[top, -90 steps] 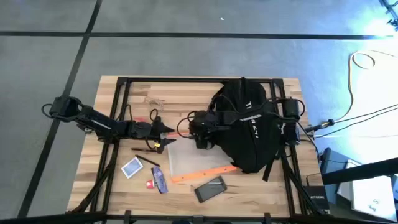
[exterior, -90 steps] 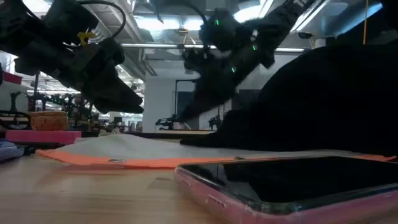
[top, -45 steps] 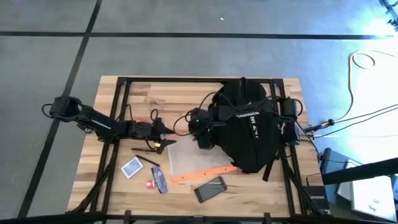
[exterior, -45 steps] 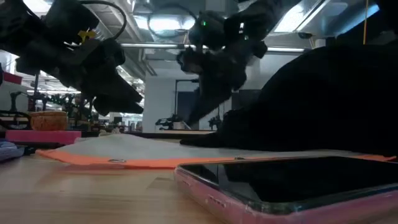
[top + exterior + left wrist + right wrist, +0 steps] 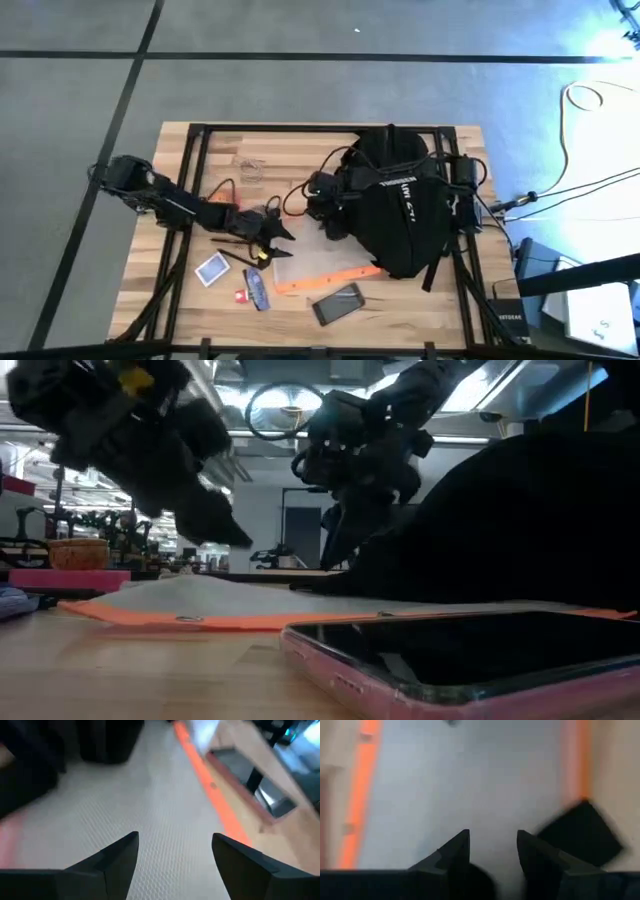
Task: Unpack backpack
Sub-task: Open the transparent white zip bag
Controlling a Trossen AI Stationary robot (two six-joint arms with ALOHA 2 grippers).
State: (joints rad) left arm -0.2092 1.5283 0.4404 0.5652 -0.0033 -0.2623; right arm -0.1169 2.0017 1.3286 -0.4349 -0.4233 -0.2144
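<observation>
The backpack (image 5: 402, 212) is lying on the right half of the wooden table (image 5: 190, 170) as unpacking appears well under way, with several items already lying out. Working left to right: the left gripper (image 5: 281, 231) is hanging over the near-left edge of a white mesh pouch with an orange zip edge (image 5: 318, 262), its fingers parted and holding nothing; the right gripper (image 5: 333, 228) is hovering at the bag's left side above the same pouch, fingers parted and empty. The next move likely calls for grasping the mesh pouch. A phone (image 5: 338, 303) is resting at the front; a workshop room is showing behind.
</observation>
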